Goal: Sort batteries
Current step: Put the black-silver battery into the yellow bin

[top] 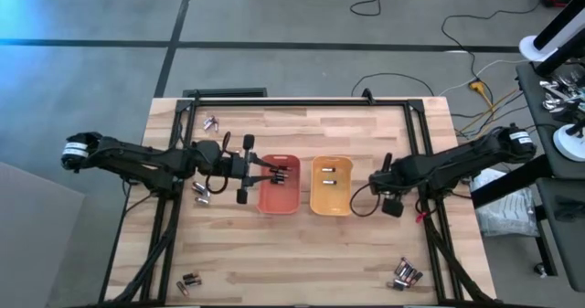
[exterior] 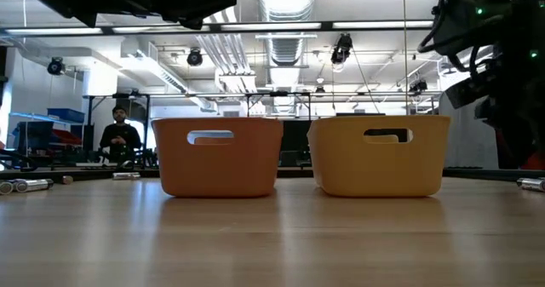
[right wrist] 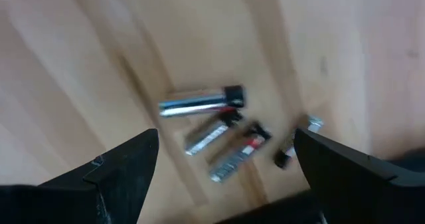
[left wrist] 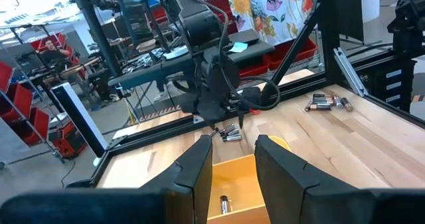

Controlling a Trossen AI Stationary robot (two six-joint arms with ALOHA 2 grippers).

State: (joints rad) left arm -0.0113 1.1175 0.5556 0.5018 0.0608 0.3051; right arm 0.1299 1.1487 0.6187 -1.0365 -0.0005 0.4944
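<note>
My left gripper hovers open over the orange tray; nothing shows between its fingers. Two silvery batteries lie in the yellow tray, one also showing in the left wrist view. My right gripper stands wide open just right of the yellow tray, above several batteries that lie flat on the wood; the left wrist view shows them under it. More batteries lie loose on the table at far left, left, near left and near right.
The two trays stand side by side at mid-table. A black frame runs along the table's far edge and sides. A person stands far behind the table. Bare wood lies between the trays and the near edge.
</note>
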